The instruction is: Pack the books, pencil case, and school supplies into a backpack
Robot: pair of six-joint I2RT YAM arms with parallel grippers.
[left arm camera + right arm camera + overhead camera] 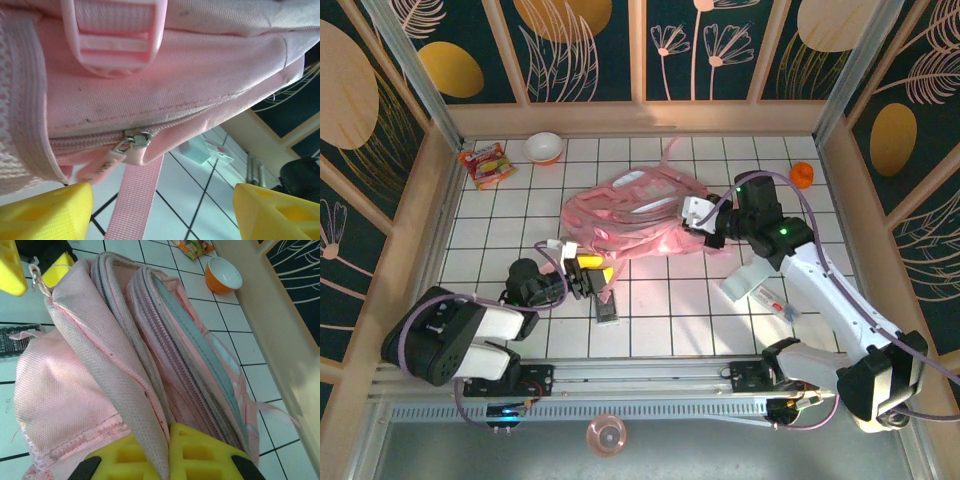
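Backpack cloth: your backpack [630, 215] is soft pink woven fabric, slumped on its side on the white tiled desk [670, 310]. Close up you see a coarse weave, ribbed zip tracks and a smooth pale grey-blue band along one panel.
Backpack contents: the folds and zip lines ahead of your right hand part only a little, so you cannot tell what is inside.
Right hand: your right hand [167, 442] is clenched on an upright fold of the backpack's cloth, pinched between its blocky yellow fingers [210, 455].
Left hand: your left hand [162, 207] is released, its yellow fingers [45, 210] spread wide at the pack's opposite end, with a flat webbing strap [135, 200] hanging between them.
Ahead of left hand: a small metal zip pull [132, 140] sits on a closed zip just past the fingertips, with a glossy pink plastic buckle [115, 40] further up.
Pencil case: the flat mint-green pencil case [760, 288] lies on the desk behind your right hand, beside that arm and apart from the backpack.
Calculator: the dark grey, flat rectangular calculator [608, 308] lies just beside your left hand, on its near side.
Far side: past the backpack from both hands stands a round bowl [544, 147], orange outside and white inside, near a crinkly red-and-yellow snack packet [485, 163].
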